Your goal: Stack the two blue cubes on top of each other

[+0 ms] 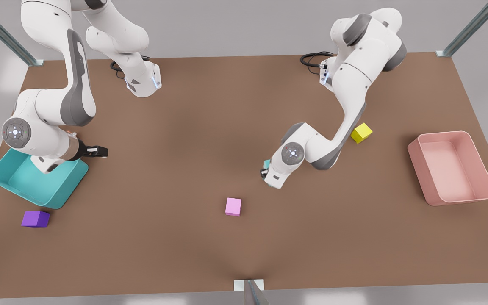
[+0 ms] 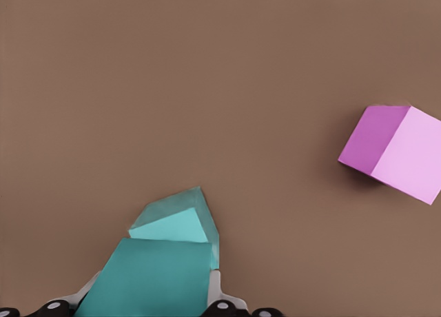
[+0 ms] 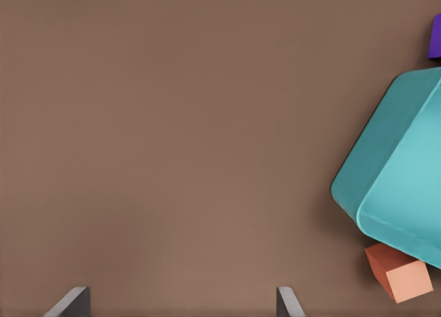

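While the arm at the front view's right bends low near frame centre, wrist angled down w/ the left gripper (image 1: 265, 169) just above the tabletop (image 1: 210, 127), its fingers are closed on a blue cube (image 2: 148, 279). That cube fills the lower middle of the left wrist view, dark teal face toward the camera, and a second blue cube (image 2: 180, 220) sits directly beyond it, touching, lighter top & darker sides; whether one rests on the other I can't tell. In the front view a teal sliver shows at that gripper. A pink cube (image 1: 233, 206) lies near, lower centre of the frame. The other arm waits at the front view's left, elbow folded, right gripper (image 1: 98, 151) pointing down beside the teal tray (image 1: 64, 186); fingertips (image 3: 72, 302) are spread apart, holding nothing. A purple cube (image 1: 35, 219) sits below the tray, an orange cube (image 3: 400, 272) beside the tray's corner, a yellow cube (image 1: 361, 132) & pink tray (image 1: 485, 178) at right.
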You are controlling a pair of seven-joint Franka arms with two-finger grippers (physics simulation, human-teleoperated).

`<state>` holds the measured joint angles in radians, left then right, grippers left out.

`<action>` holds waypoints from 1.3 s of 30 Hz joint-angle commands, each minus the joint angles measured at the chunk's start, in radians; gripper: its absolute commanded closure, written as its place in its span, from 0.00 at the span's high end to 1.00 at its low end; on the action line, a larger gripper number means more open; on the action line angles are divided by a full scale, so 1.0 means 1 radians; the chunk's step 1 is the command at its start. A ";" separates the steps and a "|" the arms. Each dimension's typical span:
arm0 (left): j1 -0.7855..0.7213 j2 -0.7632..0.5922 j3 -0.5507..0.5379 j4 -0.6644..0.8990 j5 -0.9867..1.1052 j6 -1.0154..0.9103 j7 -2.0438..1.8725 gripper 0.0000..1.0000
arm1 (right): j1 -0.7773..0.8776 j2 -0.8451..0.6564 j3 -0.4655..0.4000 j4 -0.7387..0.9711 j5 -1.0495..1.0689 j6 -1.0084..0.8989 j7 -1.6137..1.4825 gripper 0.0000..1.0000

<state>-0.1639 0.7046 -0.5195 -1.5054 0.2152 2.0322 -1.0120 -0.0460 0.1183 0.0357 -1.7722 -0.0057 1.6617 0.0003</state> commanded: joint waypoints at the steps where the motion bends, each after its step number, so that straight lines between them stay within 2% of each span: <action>1: 0.014 0.000 0.001 0.002 0.015 0.026 -0.168 0.63 | 0.002 0.000 0.000 0.000 0.001 -0.002 -0.005 1.00; 18: 0.000 0.027 0.001 -0.050 0.041 0.063 -0.192 0.64 | 0.000 0.011 0.007 0.002 0.001 0.010 -0.005 1.00; 19: 0.001 0.026 0.001 -0.049 0.041 0.059 -0.191 0.94 | 0.000 0.011 0.006 0.002 0.001 0.010 -0.005 1.00; 20: 0.001 0.026 0.001 -0.049 0.041 0.056 -0.189 1.00 | 0.000 0.011 0.007 0.002 0.001 0.010 -0.005 1.00; 25: 0.001 0.021 0.001 -0.047 0.041 0.049 -0.200 1.00 | 0.002 0.011 0.007 0.002 0.001 0.009 -0.003 1.00; 29: 0.011 -0.086 -0.014 -0.032 0.030 -0.155 -0.218 1.00 | 0.000 0.014 0.007 0.004 0.001 0.010 -0.005 1.00; 31: 0.012 -0.093 -0.027 0.074 0.033 -0.289 -0.220 1.00 | 0.000 0.014 0.007 0.004 0.001 0.010 -0.005 1.00; 32: 0.009 -0.089 -0.027 0.191 0.041 -0.421 -0.154 1.00 | 0.000 0.015 0.007 0.010 0.001 0.006 -0.005 1.00; 33: 0.032 -0.086 -0.022 0.342 0.039 -0.569 0.070 1.00 | 0.000 0.015 0.007 0.011 0.001 0.003 -0.005 1.00; 34: 0.041 -0.086 0.019 0.445 0.049 -0.659 0.239 1.00 | 0.000 0.021 0.007 0.013 0.001 0.006 -0.003 1.00; 35: 0.118 -0.091 0.046 0.475 0.046 -0.649 0.406 1.00 | 0.000 0.021 0.007 0.013 0.001 0.004 -0.003 1.00; 36: 0.133 -0.092 0.099 0.479 0.082 -0.604 0.501 1.00 | 0.000 0.023 0.007 0.013 0.001 0.003 -0.005 1.00; 39: 0.208 -0.112 0.127 0.502 0.084 -0.650 0.656 1.00 | 0.000 0.023 0.007 0.013 0.001 0.001 -0.005 1.00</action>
<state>0.0150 0.5870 -0.3540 -1.0117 0.2702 1.5441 -0.9577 -0.0461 0.1417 0.0429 -1.7600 -0.0051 1.6660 -0.0030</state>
